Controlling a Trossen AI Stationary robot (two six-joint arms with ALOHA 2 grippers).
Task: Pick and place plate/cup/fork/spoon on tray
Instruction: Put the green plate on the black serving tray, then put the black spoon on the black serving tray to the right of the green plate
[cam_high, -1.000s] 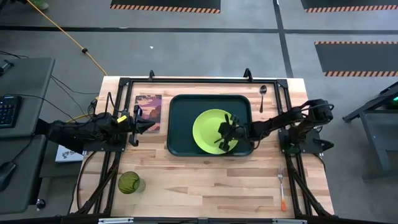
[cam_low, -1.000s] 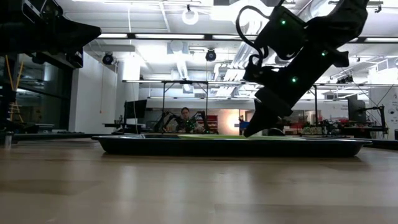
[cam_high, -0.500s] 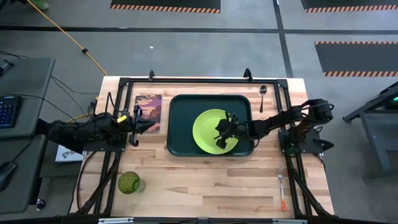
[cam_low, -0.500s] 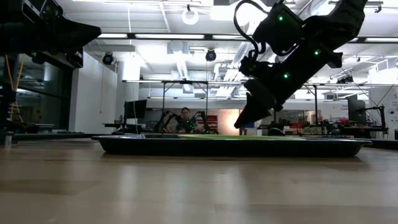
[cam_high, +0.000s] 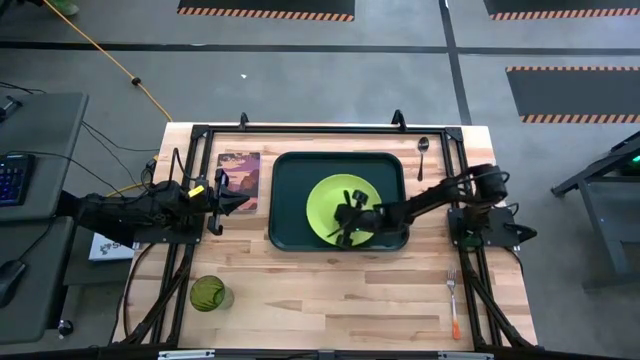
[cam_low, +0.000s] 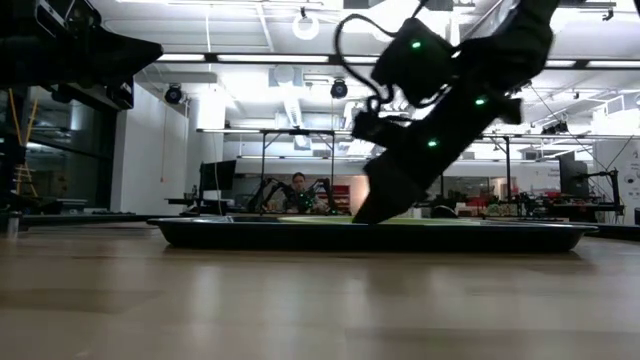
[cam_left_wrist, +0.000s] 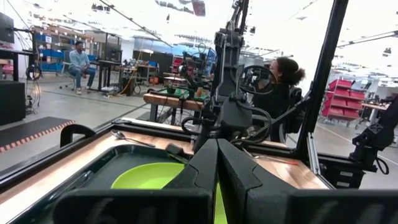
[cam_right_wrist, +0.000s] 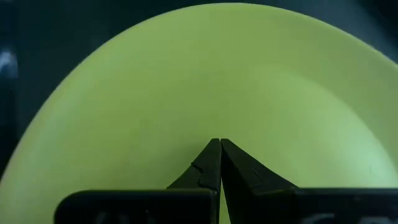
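Note:
The lime-green plate lies flat inside the dark tray at the table's middle. My right gripper is shut and low over the plate's middle; its wrist view shows the shut tips against the plate. My left gripper waits shut and empty left of the tray, above the table. The dark-green cup stands near the front left. The spoon lies right of the tray's far corner. The orange-handled fork lies at the front right. My right gripper has its shut fingertips down at the plate's top face, near its middle. They slant down from the table's right side. In the low view the tips reach below the tray's rim. Whether they touch the plate, I cannot tell.
A picture card lies flat between the tray and my left gripper. A black frame runs round the table's edges. Bare wood shows in front of the tray. People sit in the room beyond.
My right gripper has gone toward the table's left edge across the plate, rising a little and then coming down toward the plate's middle. It has stayed shut.

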